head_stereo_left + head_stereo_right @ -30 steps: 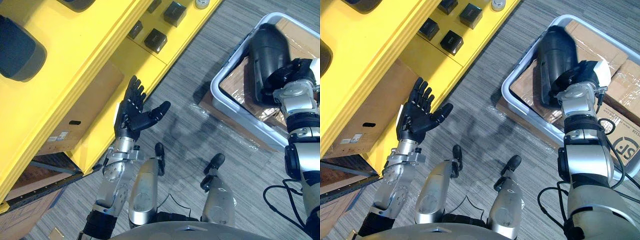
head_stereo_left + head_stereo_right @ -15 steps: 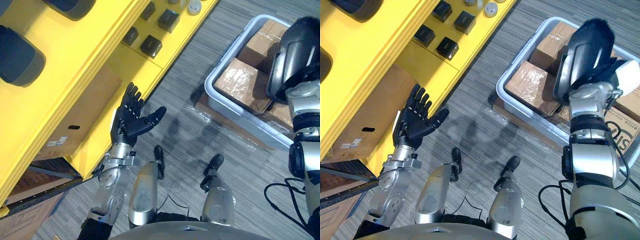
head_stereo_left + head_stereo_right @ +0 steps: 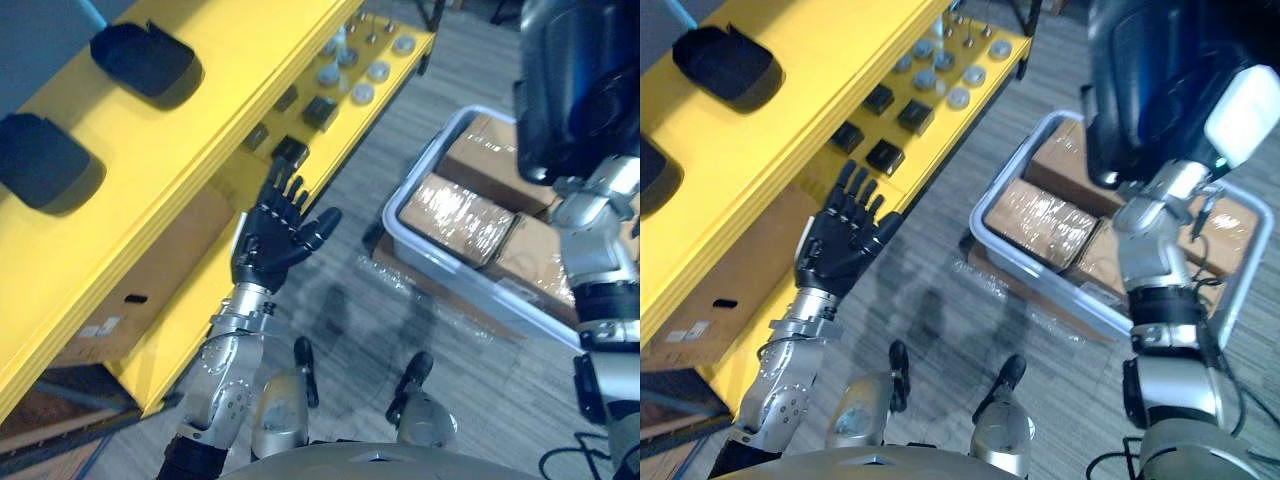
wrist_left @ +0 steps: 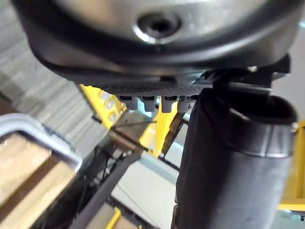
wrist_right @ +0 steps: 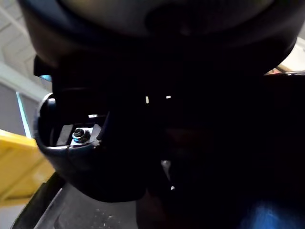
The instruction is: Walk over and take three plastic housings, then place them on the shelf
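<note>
**Right arm.** The forearm stands nearly upright at the right of the head views, above the grey bin. The right robot hand sits at the top of the arm and is closed on a dark plastic housing. Its back has a white cover. The plastic housing is held high in the air, clear of the grey bin and well apart from the yellow shelf. In the right wrist view its dark hollow shell lies directly against the hand.

**Left arm.** The arm is bent at the elbow, with the forearm angled up toward the lower tier of the yellow shelf. The left robot hand is wide open and holds nothing. Its palm faces the head camera, its fingers are straight and spread, and its thumb points out to the side. Whether the fingertips touch the shelf edge cannot be told.

**Surroundings.**
- The upper tier of the yellow shelf carries a shelved housing and a second shelved housing, lying apart.
- The lower tier carries small black blocks and grey round parts.
- The grey bin rests on the carpet floor and contains wrapped cardboard boxes.
</note>
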You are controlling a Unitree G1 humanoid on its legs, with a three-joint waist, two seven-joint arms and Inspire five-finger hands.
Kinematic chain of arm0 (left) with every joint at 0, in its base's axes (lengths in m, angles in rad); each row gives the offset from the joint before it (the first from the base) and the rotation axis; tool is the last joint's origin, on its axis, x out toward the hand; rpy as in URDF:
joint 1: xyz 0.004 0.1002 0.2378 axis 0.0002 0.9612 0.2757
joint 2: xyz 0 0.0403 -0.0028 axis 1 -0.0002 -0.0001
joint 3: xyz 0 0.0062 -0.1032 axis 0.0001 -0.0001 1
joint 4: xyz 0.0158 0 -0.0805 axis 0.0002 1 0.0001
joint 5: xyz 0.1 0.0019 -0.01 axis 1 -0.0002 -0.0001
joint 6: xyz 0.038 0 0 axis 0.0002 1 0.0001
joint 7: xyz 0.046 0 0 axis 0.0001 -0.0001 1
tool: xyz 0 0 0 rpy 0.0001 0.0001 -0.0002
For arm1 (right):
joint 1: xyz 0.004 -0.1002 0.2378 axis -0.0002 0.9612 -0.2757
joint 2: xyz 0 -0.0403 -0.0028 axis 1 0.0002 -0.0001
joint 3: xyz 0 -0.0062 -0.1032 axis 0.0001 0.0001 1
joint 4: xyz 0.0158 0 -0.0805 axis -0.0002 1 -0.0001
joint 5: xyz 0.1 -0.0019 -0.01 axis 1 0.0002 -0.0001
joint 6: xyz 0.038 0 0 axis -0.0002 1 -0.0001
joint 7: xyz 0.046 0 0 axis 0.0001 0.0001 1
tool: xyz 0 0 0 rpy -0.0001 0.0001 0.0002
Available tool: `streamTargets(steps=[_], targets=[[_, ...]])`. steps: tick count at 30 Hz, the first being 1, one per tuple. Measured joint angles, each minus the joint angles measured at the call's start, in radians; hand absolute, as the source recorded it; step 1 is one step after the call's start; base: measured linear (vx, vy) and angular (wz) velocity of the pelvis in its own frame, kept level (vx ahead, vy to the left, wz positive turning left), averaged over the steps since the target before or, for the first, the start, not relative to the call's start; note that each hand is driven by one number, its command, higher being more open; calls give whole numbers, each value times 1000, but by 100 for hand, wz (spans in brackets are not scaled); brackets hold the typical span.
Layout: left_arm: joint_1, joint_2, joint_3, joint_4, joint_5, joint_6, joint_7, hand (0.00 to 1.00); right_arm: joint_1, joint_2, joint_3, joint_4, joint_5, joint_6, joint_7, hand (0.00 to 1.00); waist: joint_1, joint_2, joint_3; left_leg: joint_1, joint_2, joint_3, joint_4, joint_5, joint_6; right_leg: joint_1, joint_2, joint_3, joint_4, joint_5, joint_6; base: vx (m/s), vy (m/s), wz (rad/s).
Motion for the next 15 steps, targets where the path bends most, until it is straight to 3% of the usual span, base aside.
streamTargets(steps=[4, 10, 15], targets=[[-106, -39, -74, 87, -73, 66, 16, 100, 76, 132, 2, -109, -35, -36, 4, 0, -22, -29, -54, 70, -5, 42, -47, 2, -3, 29, 1, 26, -16, 3, 5, 61, 19, -25], [-158, -65, -72, 179, -132, 84, 68, 100, 151, 238, 50, -193, -72, -89, 15, 0, -56, -55, -92, 132, -9, 82, -79, 1, -5, 49, 2, 57, -17, 3, 5, -5, 20, -19], [-162, -68, -82, 201, -122, 84, 87, 100, 170, 291, 98, -197, -71, -142, 48, 0, -64, -61, -122, 148, -14, 102, -93, 3, -8, 51, 2, 73, -31, 8, 12, -41, 5, -13]])
